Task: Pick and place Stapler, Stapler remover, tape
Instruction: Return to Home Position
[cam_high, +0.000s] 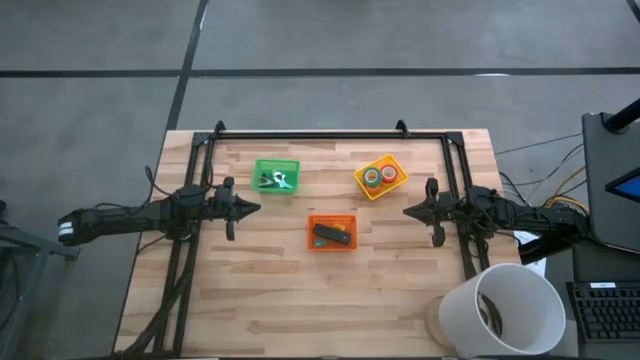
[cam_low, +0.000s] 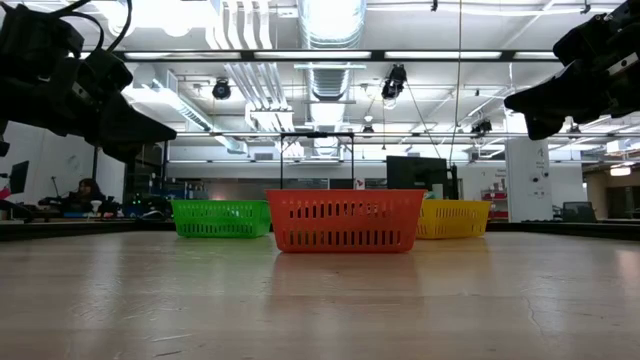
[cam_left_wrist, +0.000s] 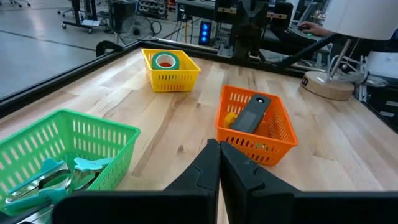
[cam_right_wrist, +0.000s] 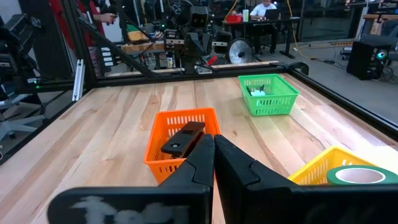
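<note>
Three small baskets stand on the wooden table. The orange basket (cam_high: 331, 232) in the middle holds the black stapler (cam_left_wrist: 252, 114), which lies flat. In the green basket (cam_high: 276, 177) at the far left lies the stapler remover (cam_left_wrist: 68, 171), teal with metal jaws. The yellow basket (cam_high: 380, 176) at the far right holds the tape rolls (cam_high: 380, 176); a green roll (cam_left_wrist: 165, 61) shows on top. My left gripper (cam_high: 255, 208) hovers shut to the left of the orange basket. My right gripper (cam_high: 408, 211) hovers shut to its right. Both point level toward the middle.
A black metal frame (cam_high: 330, 135) runs along the table's far edge and down both sides. A white lamp shade (cam_high: 505, 310) stands over the near right corner, its round base (cam_left_wrist: 329, 84) on the table. Bare wood lies in front of the baskets.
</note>
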